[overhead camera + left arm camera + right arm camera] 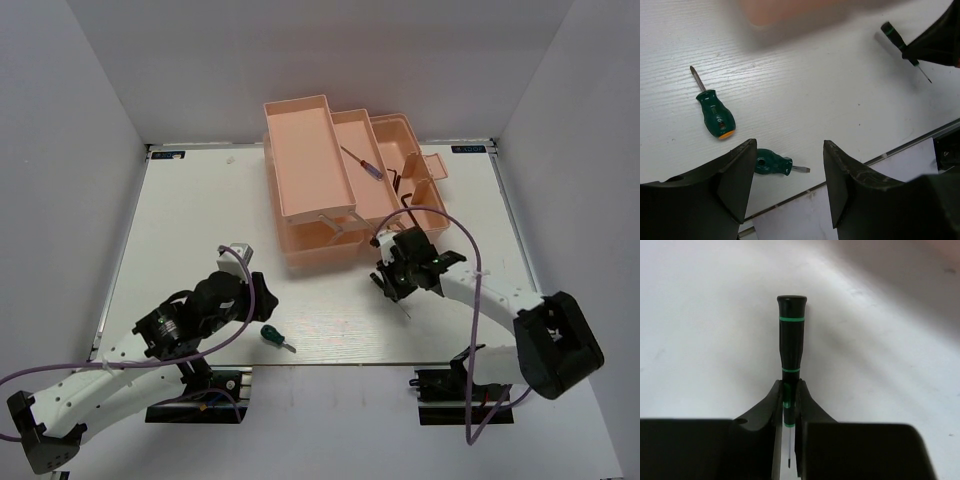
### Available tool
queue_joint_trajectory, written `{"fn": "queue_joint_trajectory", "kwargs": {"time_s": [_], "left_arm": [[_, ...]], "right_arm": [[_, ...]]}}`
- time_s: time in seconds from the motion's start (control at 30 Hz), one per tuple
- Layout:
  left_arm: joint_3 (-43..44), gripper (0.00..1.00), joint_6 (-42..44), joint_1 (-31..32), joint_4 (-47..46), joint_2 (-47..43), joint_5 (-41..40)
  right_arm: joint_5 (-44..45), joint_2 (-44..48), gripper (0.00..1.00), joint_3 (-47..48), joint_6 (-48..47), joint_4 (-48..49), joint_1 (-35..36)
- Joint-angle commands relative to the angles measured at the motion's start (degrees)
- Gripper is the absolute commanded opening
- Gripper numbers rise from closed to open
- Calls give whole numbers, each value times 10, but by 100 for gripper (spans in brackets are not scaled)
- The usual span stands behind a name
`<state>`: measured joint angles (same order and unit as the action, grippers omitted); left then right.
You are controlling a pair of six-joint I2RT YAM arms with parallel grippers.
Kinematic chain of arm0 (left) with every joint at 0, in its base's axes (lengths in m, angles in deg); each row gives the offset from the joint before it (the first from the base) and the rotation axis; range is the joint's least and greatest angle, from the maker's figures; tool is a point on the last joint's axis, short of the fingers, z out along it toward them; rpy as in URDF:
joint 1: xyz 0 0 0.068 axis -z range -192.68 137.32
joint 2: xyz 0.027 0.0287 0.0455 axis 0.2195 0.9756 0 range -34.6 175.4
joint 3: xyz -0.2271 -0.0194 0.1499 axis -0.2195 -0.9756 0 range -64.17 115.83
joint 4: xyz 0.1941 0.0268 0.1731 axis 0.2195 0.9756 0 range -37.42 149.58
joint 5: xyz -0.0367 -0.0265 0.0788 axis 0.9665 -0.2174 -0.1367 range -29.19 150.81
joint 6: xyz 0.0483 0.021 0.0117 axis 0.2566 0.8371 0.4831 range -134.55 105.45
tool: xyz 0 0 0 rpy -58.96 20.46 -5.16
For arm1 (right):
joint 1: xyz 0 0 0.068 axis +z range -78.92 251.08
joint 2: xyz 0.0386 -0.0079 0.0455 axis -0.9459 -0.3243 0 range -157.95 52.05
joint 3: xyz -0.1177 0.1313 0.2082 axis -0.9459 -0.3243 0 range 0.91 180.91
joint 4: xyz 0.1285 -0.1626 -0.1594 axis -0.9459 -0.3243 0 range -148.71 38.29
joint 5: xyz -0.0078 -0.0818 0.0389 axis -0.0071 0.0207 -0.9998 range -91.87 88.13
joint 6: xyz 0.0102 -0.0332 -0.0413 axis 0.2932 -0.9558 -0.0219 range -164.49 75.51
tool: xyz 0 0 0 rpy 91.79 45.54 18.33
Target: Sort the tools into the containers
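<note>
You are pinching the slim green-banded screwdriver [791,340] in the right tool [788,392]. Its jaws are pressing tight on the lower handle, with the cap end pointing away, above the tabletop [200,220] just in front of the pink toolbox [320,245]. Your left tool [787,149] is hanging spread wide and empty over one stubby green screwdriver [715,116] and a second stubby screwdriver [772,163], both lying flat. A blue corner label [168,154] is showing too small to read.

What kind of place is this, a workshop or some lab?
Probably a lab robot cell, not a workshop: white table boxed in by plain white walls, left arm and right arm bolted at its edge, one pink toolbox.
</note>
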<state>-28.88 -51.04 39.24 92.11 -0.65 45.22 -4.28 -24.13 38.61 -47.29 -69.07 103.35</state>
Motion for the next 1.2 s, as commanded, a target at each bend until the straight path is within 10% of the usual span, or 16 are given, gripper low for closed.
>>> {"fn": "queue_joint_trajectory", "kwargs": {"time_s": [0.0, 0.23, 0.6, 1.0, 1.1, 1.17], "left_arm": [[-7, 66, -3, -1, -13, 6, 5], [-6, 65, -46, -1, 19, 86, -25], [11, 66, -140, -1, 76, 144, -87], [-29, 70, -174, -13, 17, 214, -141], [-48, 71, -174, -18, -6, 208, -154], [-48, 71, -168, -25, -11, 216, -154]], "right_arm": [[-201, 54, 0, 45, -124, -142, -2], [-365, 33, 0, 238, -362, -440, -7], [64, 53, 0, 382, -202, -198, -53], [-55, -337, 0, 829, -116, -289, -81], [-74, -368, 0, 821, -105, -258, -79], [-87, -390, 27, 825, -89, -254, -85]]}}
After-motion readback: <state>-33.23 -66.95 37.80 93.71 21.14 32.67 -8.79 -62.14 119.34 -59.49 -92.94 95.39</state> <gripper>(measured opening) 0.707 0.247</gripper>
